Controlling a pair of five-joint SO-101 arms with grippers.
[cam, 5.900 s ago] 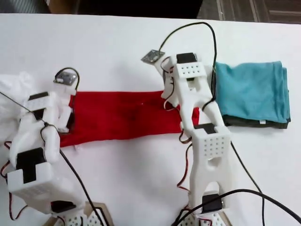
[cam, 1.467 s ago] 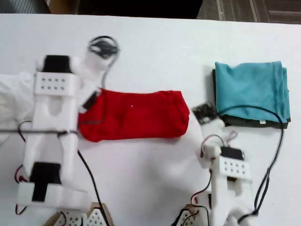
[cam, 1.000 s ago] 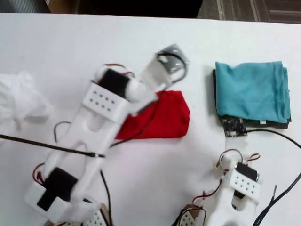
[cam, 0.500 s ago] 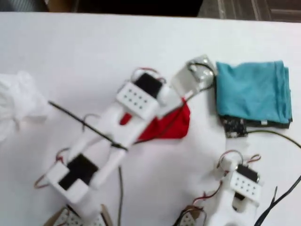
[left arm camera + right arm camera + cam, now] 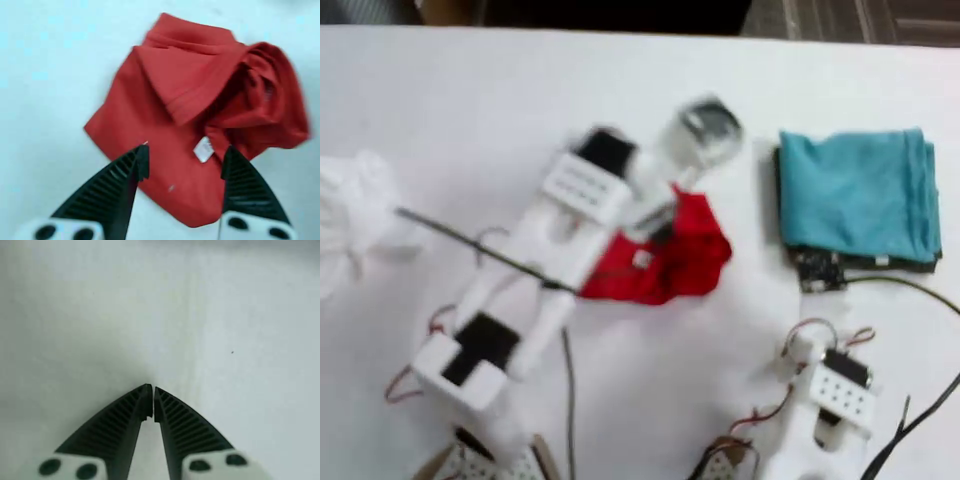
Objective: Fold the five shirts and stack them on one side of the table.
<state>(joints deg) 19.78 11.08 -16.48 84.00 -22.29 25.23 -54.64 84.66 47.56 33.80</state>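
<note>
L gripper (image 5: pixel 186 152) wide open above the crumpled red cotton shirt (image 5: pixel 170 95), gripping nothing.
L arm (image 5: pixel 550 250) stretches diagonally fr near-left to centre, jaws spread, small white label (image 5: pixel 203 149) showing btwn them. Shirt sits bunched mid-table, near the folded teal shirt (image 5: pixel 855 195) at right, not touching it. R gripper (image 5: pixel 152 389): jaws pressed together, empty, over bare white table (image 5: pixel 620 80); R arm (image 5: pixel 830 390) tucked back near-right.

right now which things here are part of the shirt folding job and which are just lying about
Part of the job:
- red shirt, bunched under the left arm
- teal shirt, folded on a dark shirt
- crumpled white cloth, likely another shirt

Just lying about:
- black cables by the right arm
</note>
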